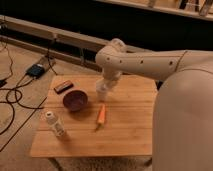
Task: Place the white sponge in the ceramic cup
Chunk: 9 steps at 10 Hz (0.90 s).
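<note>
At mid-frame the gripper (106,83) hovers just over the cup (102,93) on the counter (131,117), its grip impossible to tell; likely next: drop the unseen sponge in.

Lab-like room: trailing cables (14,98), wooden table (131,131), end effector (105,87) over ceramic cup (101,95).

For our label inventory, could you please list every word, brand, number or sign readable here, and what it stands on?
No text can be read anywhere.
White bottle: any label is too blurred to read.
Dark flat object at the table's far corner: no legible marking.
The gripper is directly over the ceramic cup; neither shows any lettering.
</note>
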{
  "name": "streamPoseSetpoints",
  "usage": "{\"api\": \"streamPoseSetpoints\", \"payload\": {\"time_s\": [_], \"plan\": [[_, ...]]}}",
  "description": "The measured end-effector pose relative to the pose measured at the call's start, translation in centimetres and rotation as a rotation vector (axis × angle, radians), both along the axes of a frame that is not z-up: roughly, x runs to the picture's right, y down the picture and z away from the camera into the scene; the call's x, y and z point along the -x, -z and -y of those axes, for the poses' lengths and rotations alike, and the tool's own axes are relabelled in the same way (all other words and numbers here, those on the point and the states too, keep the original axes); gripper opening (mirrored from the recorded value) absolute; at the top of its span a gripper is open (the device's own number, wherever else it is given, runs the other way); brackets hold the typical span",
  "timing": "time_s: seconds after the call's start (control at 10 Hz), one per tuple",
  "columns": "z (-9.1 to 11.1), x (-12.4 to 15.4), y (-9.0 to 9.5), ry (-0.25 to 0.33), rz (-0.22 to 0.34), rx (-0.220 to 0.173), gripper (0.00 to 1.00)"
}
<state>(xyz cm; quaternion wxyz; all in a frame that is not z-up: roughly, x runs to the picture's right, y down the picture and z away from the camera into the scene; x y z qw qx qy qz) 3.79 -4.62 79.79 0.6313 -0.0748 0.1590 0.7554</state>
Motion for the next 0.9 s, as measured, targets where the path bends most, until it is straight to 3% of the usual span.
{"api": "streamPoseSetpoints", "payload": {"time_s": [0.4, 0.9], "plan": [[1.0, 0.5, -3.5, 0.049, 0.016, -0.031, 0.00], [-0.9, 1.4, -8.0, 0.060, 0.049, -0.005, 0.00]]}}
